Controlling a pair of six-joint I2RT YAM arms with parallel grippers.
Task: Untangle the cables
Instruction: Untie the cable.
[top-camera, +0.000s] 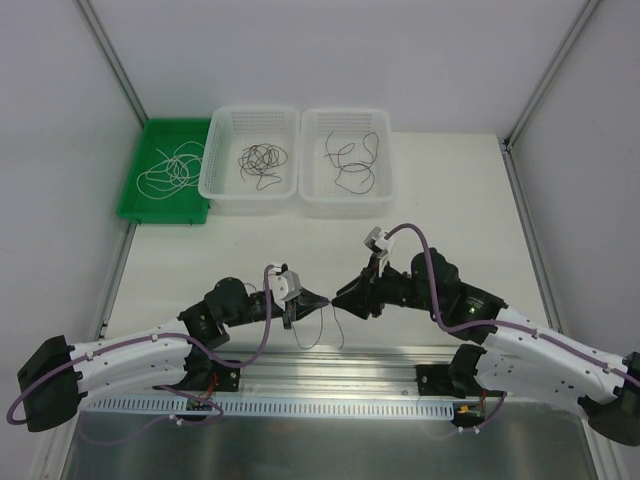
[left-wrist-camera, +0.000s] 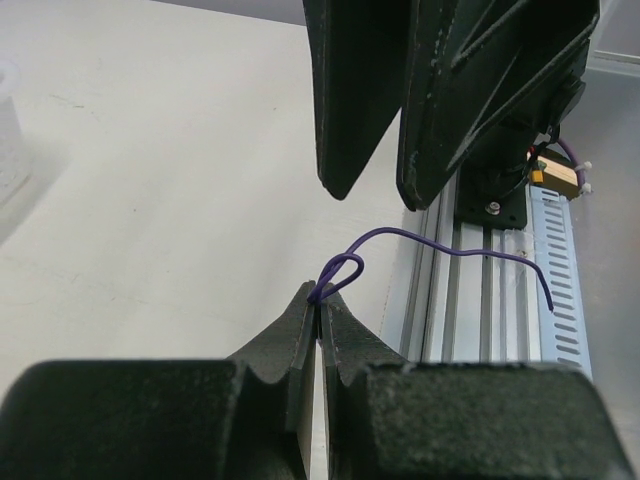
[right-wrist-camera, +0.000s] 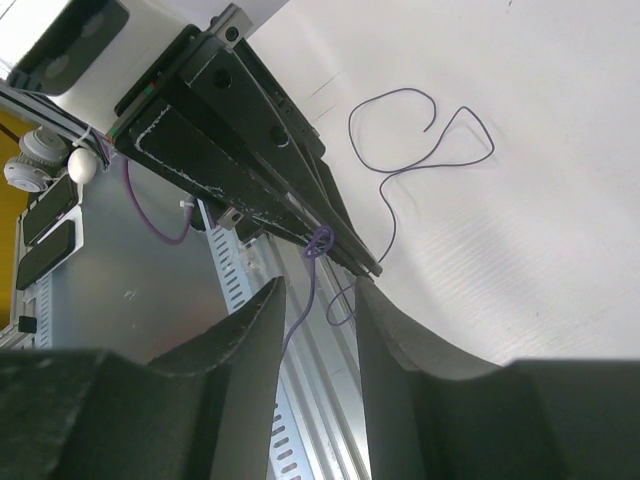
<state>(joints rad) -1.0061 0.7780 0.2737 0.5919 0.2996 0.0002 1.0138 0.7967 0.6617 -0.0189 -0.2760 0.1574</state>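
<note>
Purple wire (left-wrist-camera: 405, 232) pinched in left tool (left-wrist-camera: 318, 305), partly hidden; right tool (right-wrist-camera: 320, 290) spread

Unseen parts
Part of the purple cable (left-wrist-camera: 395, 231) hides inside the left pincer (left-wrist-camera: 318, 306); the top edge crops the right pincer (left-wrist-camera: 378, 195).
</note>
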